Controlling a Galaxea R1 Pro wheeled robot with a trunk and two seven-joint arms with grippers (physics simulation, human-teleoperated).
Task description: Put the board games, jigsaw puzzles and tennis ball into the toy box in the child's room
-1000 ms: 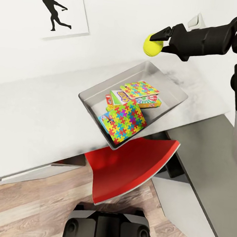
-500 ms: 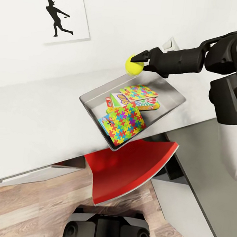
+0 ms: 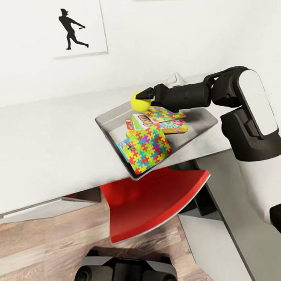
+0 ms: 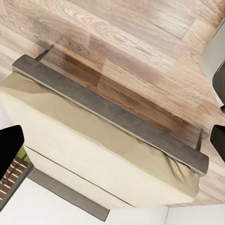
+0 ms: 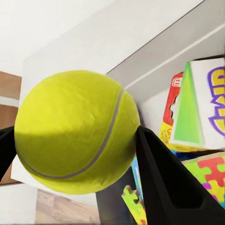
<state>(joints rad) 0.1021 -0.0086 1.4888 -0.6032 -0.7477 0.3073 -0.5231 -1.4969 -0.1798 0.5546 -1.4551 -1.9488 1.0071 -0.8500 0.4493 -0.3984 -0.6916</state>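
Above the far-left corner of the toy box (image 3: 111, 127), the right gripper (image 3: 145, 95) pinches the tennis ball (image 3: 140, 101) — its two black fingers (image 5: 161, 180) spread just to the ball's width and pressed against opposite sides, as the right wrist view shows. The arm reaches across the box from the right, fingers pointing left. Below, the shallow grey bin sits skewed on the light grey table (image 3: 41, 144), its long axis running from near-left to far-right, one corner overhanging the desk edge above a red chair seat (image 3: 151, 201). Inside lie two jigsaw puzzles (image 3: 150, 146) over the board games (image 3: 139, 119), stacked at slight angles. The left wrist view looks down on the bed (image 4: 93, 154) with its beige mattress and dark frame on wood flooring (image 4: 140, 42) — the left gripper's fingers are spread wide apart.
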